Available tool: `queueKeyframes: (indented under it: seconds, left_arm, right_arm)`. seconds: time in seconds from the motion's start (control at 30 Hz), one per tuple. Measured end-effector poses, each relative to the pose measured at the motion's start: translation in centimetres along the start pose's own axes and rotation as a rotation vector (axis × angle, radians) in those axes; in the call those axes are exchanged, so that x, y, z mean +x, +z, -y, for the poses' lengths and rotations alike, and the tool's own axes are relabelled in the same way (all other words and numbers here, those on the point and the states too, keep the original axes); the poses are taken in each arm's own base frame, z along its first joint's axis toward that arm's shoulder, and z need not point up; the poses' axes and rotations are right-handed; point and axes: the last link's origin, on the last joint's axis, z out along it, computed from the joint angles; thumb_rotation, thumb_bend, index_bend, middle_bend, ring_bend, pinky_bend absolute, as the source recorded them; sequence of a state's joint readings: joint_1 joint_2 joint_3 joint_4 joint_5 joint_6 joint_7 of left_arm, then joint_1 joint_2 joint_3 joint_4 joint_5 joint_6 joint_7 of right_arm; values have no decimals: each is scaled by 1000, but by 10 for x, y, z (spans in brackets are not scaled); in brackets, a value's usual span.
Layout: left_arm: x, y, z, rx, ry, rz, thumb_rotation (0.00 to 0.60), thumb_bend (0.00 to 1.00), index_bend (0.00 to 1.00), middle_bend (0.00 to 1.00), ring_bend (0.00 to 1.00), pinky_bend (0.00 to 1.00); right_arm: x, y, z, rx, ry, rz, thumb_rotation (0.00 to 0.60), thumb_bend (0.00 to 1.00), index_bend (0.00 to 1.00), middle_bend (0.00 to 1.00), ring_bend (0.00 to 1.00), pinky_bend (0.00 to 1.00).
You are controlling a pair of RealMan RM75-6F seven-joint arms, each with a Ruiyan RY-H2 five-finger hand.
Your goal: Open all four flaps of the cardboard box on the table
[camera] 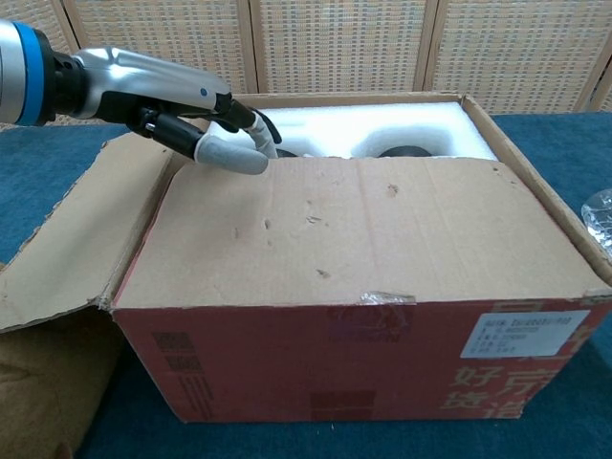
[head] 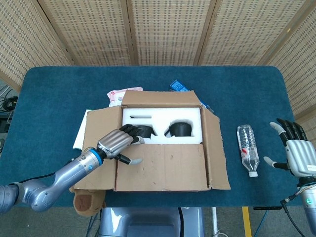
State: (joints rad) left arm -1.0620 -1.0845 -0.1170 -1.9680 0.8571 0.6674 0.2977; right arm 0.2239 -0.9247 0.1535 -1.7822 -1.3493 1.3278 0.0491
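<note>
At the box [head: 163, 143] mid-bench | near flap [camera: 363, 225] lies closed | left hand [head: 116, 142] set at flap's left edge, fingers [camera: 234, 153] curled, nothing held | right hand [head: 296, 153] spread, empty, well right | edge should be hooked underneath, lifted outward.

My blue table and what sits on it

In front of me is a table [head: 59, 94] with a dark blue cloth, and the cardboard box [head: 163, 168] stands in the middle of it. A clear plastic bottle [head: 247, 155] lies on its side to the right of the box, apart from it. A pink packet [head: 116, 95] and a blue packet [head: 177, 86] peek out behind the box, and white paper [head: 79, 134] peeks out at its left.
</note>
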Motion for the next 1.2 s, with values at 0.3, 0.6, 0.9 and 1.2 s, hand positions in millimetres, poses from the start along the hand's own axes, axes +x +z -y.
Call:
queueKeyframes:
  seconds: [0.3, 0.6, 0.9, 1.2]
  left_arm:
    - [3, -5, -3, -11, -35, 26, 160, 264, 254, 92, 0, 0]
    - [18, -21, -7, -52, -203, -2, 161, 261, 258, 93, 0, 0]
    - [32, -40, -9, -107, -373, -1, 159, 254, 258, 92, 0, 0]
    - [37, -59, -14, -171, -517, 48, 158, 250, 258, 92, 0, 0]
  right_arm:
    - [1, 0, 2, 2, 1, -6, 600, 131, 126, 70, 0, 43]
    - [0, 2, 4, 5, -2, -3, 600, 131, 126, 70, 0, 44]
    - [-1, 3, 7, 10, -9, -1, 600, 132, 126, 70, 0, 44]
    - [0, 4, 11, 14, -14, -1, 600, 131, 126, 70, 0, 44]
